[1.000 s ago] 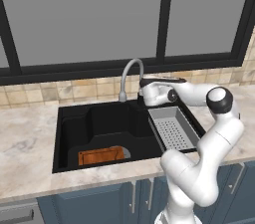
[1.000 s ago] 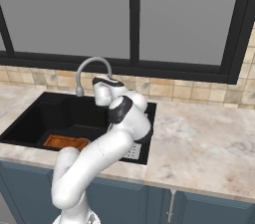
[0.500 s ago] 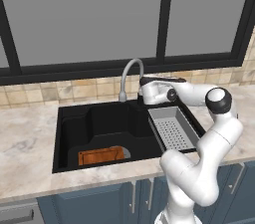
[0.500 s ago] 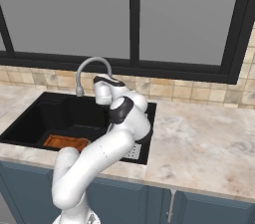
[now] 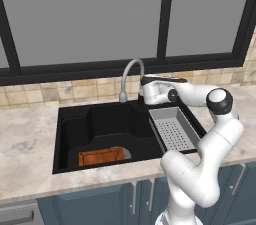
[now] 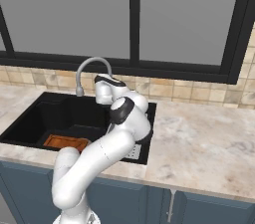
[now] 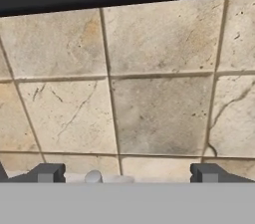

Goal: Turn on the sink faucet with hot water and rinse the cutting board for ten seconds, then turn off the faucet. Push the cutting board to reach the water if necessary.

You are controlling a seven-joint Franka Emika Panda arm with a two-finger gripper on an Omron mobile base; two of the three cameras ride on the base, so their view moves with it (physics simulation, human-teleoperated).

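Orange-brown board [image 5: 102, 156] lies flat, lengthwise left-right, near-left in the sink [image 5: 70, 129]; faucet [image 5: 130, 71] arches left; gripper [image 7: 127, 174] wide open, empty.

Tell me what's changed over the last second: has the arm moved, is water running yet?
The arm has moved slightly, the hand rising a little. The gripper stays open at the faucet's base, facing the tiled backsplash. No water runs from the sink faucet. The cutting board lies where it was, at the front of the sink, and the grey perforated tray sits unmoved on the basin's right side.
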